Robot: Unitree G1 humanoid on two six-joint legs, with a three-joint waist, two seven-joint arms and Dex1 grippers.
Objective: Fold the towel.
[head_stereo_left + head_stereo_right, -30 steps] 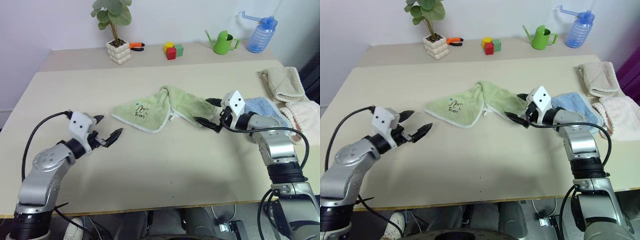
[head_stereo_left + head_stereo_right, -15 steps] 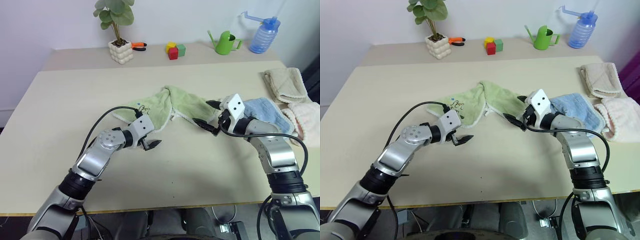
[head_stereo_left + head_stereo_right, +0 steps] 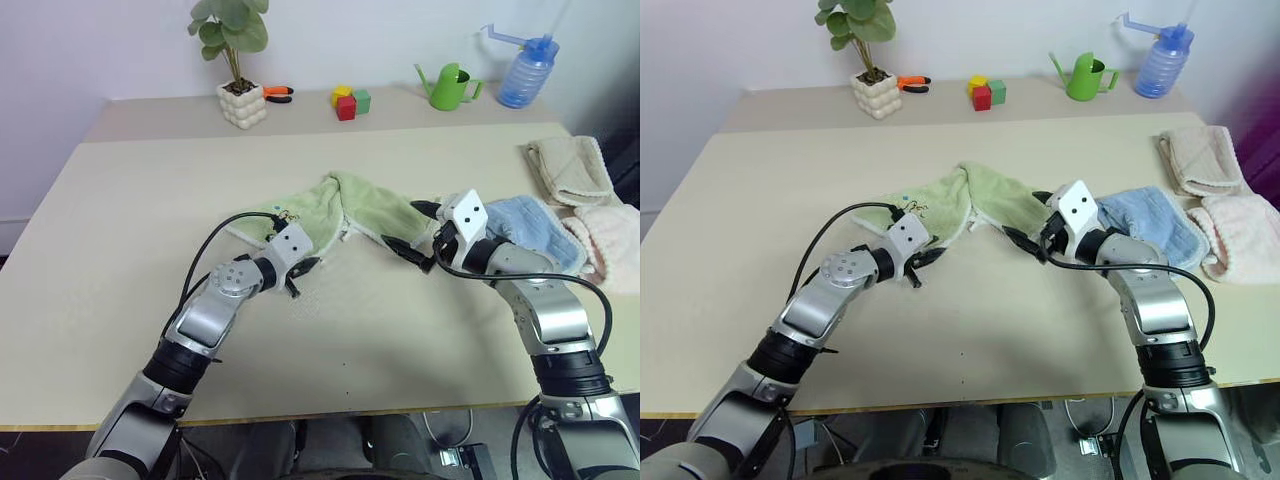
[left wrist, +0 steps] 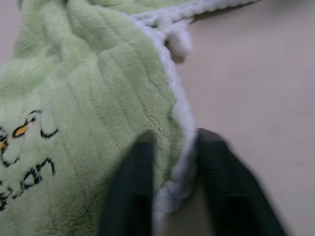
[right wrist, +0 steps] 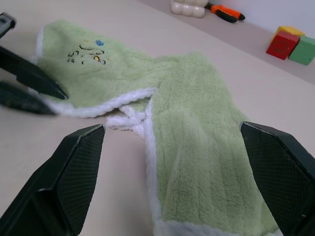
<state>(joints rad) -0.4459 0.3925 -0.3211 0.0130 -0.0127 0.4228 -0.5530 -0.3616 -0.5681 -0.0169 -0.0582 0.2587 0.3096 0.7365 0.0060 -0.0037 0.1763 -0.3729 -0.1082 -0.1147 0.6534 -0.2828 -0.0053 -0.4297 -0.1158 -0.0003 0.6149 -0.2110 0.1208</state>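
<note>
Towel [image 3: 335, 213], light green with white edging, lies crumpled and partly doubled over at the centre of the frame on the beige table [image 3: 120, 220], its embroidered corner toward the left. Step in hand, by my judgement: taking hold for the first fold, with the cloth not yet flattened or squared. Left gripper [image 3: 297, 268] sits at the near white hem just below the embroidered mark; the left wrist view shows its two fingers [image 4: 132, 196] closing on that hem, one on the pile and one outside the edging. Right gripper [image 3: 418, 232] hovers at the towel's right end with its jaws wide apart, holding nothing. The next move would call for the right gripper to take the opposite corner so both can draw the cloth out flat; the bunched middle may drag. A light blue towel [image 3: 530, 222] lies just behind the right gripper, and beige [image 3: 567, 166] and pink [image 3: 610, 228] towels rest at the right edge. Containers, along the upper frame: a white pot [image 3: 240, 103] holding a leafy plant, a green watering can [image 3: 447, 84] and a blue bottle [image 3: 522, 72], contents not discernible.
</note>
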